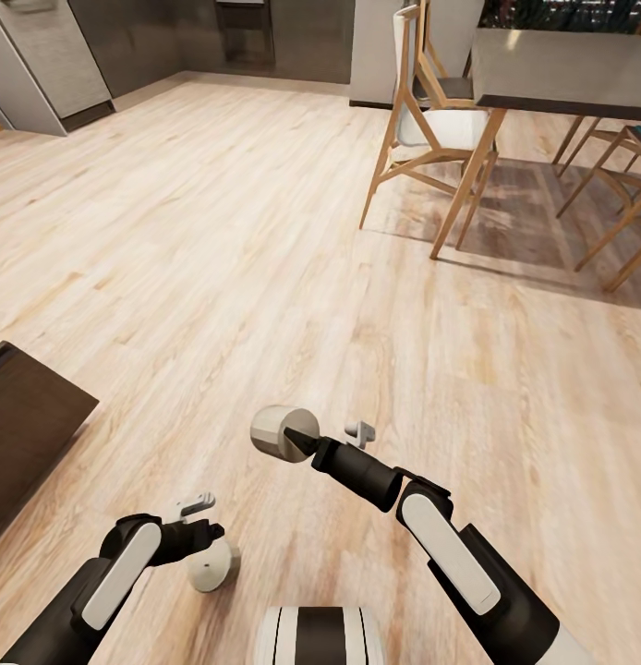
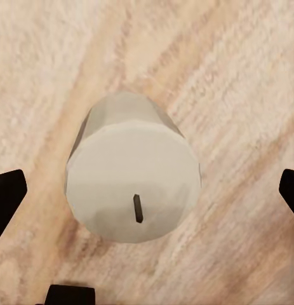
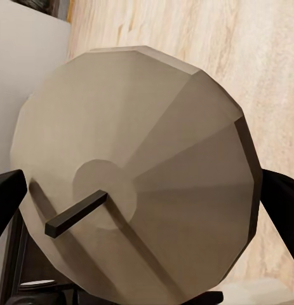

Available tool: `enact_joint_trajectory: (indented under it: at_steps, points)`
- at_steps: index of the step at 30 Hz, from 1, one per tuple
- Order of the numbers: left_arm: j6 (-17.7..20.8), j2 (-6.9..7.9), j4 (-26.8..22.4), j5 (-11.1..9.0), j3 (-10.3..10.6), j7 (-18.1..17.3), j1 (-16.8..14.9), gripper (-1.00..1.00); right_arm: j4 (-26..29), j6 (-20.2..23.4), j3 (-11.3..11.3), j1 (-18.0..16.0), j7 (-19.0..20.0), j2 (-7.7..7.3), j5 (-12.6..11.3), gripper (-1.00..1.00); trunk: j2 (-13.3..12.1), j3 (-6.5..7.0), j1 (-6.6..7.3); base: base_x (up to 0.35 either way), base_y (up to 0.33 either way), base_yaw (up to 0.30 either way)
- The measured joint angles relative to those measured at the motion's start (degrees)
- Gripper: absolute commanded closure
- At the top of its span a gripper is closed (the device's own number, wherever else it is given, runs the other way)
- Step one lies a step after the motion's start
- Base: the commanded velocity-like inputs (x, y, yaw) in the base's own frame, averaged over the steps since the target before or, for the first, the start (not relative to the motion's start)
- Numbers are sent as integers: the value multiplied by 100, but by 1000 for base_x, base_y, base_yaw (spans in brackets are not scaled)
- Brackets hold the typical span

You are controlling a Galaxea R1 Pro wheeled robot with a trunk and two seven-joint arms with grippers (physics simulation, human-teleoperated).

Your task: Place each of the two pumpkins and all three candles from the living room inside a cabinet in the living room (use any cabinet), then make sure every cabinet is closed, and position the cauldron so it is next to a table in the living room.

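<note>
Head view: pale plank floor [image 1: 219,277]; dark-brown cabinet [image 1: 25,434] corner at the left edge; dining tabletop [image 1: 561,69] with a wooden chair [image 1: 431,120] at upper right; grey kitchen units [image 1: 173,37] along the far wall.

Item 1, right end effector [image 1: 302,441]: arm reaches forward from lower right, its dark tip against a pale cylindrical candle [image 1: 282,431] carried above the floor, lying roughly sideways. Right wrist view: the same candle [image 3: 137,203] seen end-on, faceted, dark wick pointing toward the lens; black fingers [image 3: 7,203] stand at either side, flush against the candle's edges. State: closed around the candle, holding it.

Item 2, left end effector [image 1: 210,545]: arm low at lower left, tip over a second candle [image 1: 212,565], which stands upright on the floor. Left wrist view: this candle [image 2: 133,175] seen from above, short dark wick on its flat top; black fingertips [image 2: 7,194] sit well out at the two sides with bare floor between them and the wax. State: spread wide, not touching the candle.

One candle is on the open floor area, the other held above it, near the cabinet corner, well apart from the dining tabletop.
</note>
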State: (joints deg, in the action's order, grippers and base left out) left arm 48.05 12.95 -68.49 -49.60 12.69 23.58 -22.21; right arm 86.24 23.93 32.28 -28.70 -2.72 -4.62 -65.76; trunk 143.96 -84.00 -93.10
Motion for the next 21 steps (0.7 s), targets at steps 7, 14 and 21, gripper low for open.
enact_joint_trajectory:
  at_steps: [7, 14, 21]
  points:
    - [-44, 0, -8, -5, 0, 0, 0, -100, -1, 1, 0, 0, 6, 0, 8, 100, 1, -22, -3, 1, 0, 0]
    - [-110, 2, -2, -3, 0, 0, 0, -100, -1, 1, 0, 0, 13, 0, 7, 100, 10, -177, -21, 0, 0, 0]
    - [-119, 0, -1, 0, 0, 0, 0, -100, -1, 1, 0, 0, 19, 0, 6, 100, 20, -332, -39, 0, 0, 0]
